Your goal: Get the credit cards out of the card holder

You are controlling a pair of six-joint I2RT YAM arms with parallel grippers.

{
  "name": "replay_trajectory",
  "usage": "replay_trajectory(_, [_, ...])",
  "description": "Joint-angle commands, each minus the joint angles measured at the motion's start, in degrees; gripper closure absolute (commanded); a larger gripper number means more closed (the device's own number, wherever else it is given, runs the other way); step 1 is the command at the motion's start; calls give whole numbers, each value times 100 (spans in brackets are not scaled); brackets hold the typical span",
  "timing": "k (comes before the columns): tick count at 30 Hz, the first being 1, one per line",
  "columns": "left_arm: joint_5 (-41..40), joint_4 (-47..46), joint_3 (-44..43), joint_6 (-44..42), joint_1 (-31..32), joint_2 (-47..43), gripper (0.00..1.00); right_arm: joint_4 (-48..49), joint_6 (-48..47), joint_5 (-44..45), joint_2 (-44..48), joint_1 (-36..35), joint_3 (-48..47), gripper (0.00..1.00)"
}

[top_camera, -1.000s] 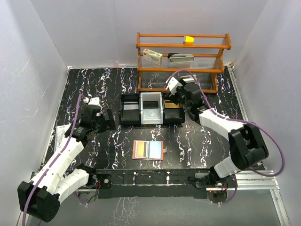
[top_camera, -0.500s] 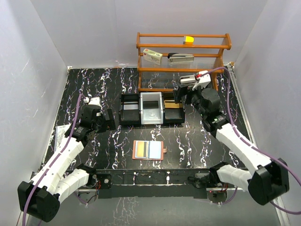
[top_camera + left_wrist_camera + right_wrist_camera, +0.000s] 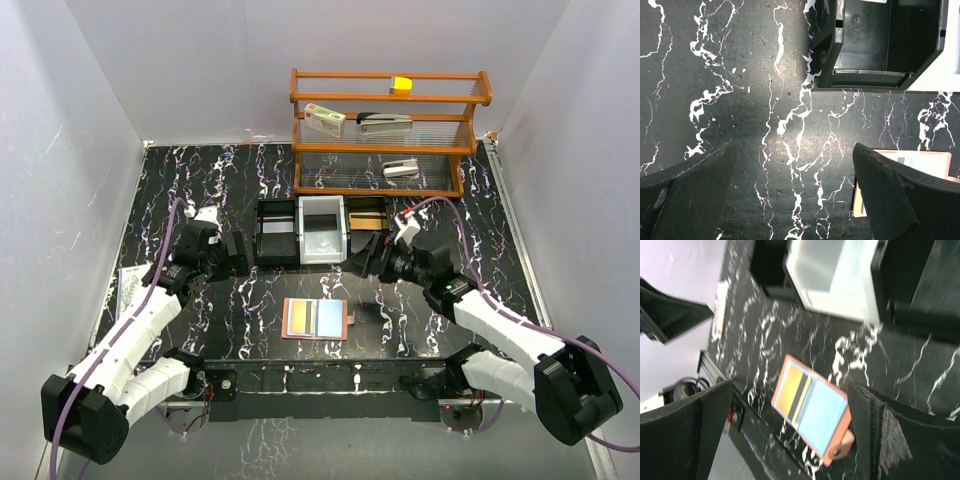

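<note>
- Two credit cards [image 3: 791, 390] sit in the open card holder [image 3: 316, 319]: one yellow-orange with a dark stripe, one pale blue.
- The holder is salmon-pink and lies flat on the black marbled table [image 3: 250, 300], near its front edge, with its snap tab [image 3: 351, 319] on the right.
- Card print is too blurred to read.
- The left gripper [image 3: 235, 255] and right gripper [image 3: 360, 260] are both spread wide, grasping nothing, above the table.
</note>
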State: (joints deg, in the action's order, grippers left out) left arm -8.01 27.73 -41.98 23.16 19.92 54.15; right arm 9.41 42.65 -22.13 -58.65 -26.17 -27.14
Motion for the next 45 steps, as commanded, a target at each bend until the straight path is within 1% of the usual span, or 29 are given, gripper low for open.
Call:
replay_trajectory(1, [176,66,42,74,-32,89,1,-635,482,135,41,-436,-19,2])
replay_trajectory(3, [252,80,23,145,-32,130,1,-736,660,331,72,-619,54,2])
replay_trajectory(5, [424,29,60,157,-30,125,1,-624,984,444,82,-777,169,2])
replay_trajectory(8, [1026,16,71,282,-30,113,1,-309,1247,439,37,-1044,321,3])
replay_trajectory(12, [1861,-206,221,859,-32,59,1,223,1741,396,-89,-1329,468,15])
replay_trajectory(14, [2414,-480,325,1133,-28,76,4,557,1924,424,-234,-1579,519,26])
replay_trajectory(16, [3058,-850,431,1418,-32,174,6,675,2091,549,-472,-1871,457,35])
replay_trajectory(18, [3353,-1047,525,1614,-17,297,10,818,2169,607,-816,-2151,349,42])
replay_trajectory(20, [3421,-1085,591,1667,-18,356,13,1022,2195,567,-1200,-2374,199,50])
replay_trajectory(21, [3404,-1073,616,1661,-23,363,15,1037,2226,597,-1376,-2461,117,52])
replay_trajectory(25, [3433,-963,673,1568,-22,385,15,1083,2307,728,-1883,-2594,-19,56])
replay_trajectory(28, [3608,-939,734,1545,-17,432,16,1274,2348,692,-2200,-2595,-30,60])
replay_trajectory(31, [3842,-1107,856,1579,-20,422,19,1270,2239,619,-2460,-2594,-194,61])
replay_trajectory(33, [4051,-1313,962,1649,-15,422,22,1202,2179,578,-2661,-2590,-325,62])
replay_trajectory(35, [4246,-1511,1060,1730,-13,442,27,1141,2108,559,-2829,-2592,-434,65])
replay_trajectory(37, [4333,-1538,1079,1728,-6,506,32,1131,2097,579,-2948,-2586,-469,66])
replay_trajectory(41, [4334,-1473,1060,1649,41,663,42,720,2094,877,-3021,-2586,-535,68])
replay_trajectory(45, [4295,-1517,1053,1625,154,845,46,519,2095,1094,-2917,-2586,-460,68])
